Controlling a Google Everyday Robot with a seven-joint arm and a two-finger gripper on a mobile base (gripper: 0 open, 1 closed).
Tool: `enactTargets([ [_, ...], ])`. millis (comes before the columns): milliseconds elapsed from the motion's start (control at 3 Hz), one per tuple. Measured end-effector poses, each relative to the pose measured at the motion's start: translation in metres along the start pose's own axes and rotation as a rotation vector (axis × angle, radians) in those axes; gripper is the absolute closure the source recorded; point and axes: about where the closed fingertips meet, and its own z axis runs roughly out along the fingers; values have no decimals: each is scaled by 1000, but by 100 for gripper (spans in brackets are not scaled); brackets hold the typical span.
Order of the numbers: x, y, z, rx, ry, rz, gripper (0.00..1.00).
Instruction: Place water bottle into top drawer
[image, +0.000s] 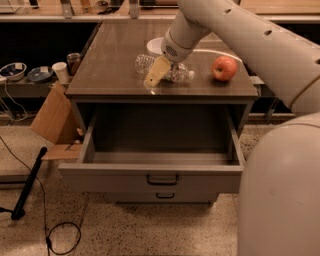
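The water bottle (179, 73) lies on its side on top of the cabinet, near the front edge, clear and crinkled. My gripper (155, 75) reaches down from the upper right and sits over the bottle's left half, with its tan tip near the front edge of the cabinet top. The top drawer (120, 176) is pulled wide open below the bottle. Its inside shows no objects, and its dark bar handle (162, 179) sits at the centre of the front panel.
A white bowl (154, 46) stands behind the gripper and a red apple (224, 68) to the bottle's right. A shorter drawer front (165, 196) sits below. A cardboard flap (52, 120), black pole (29, 184) and floor cable (62, 235) are at left. My arm fills the right side.
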Motion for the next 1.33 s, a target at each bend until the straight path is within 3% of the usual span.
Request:
enactTargets([
  [667, 6, 0, 17, -29, 75, 23, 27],
  [1000, 16, -4, 11, -12, 144, 69, 31],
  [1333, 22, -3, 8, -13, 185, 82, 47],
])
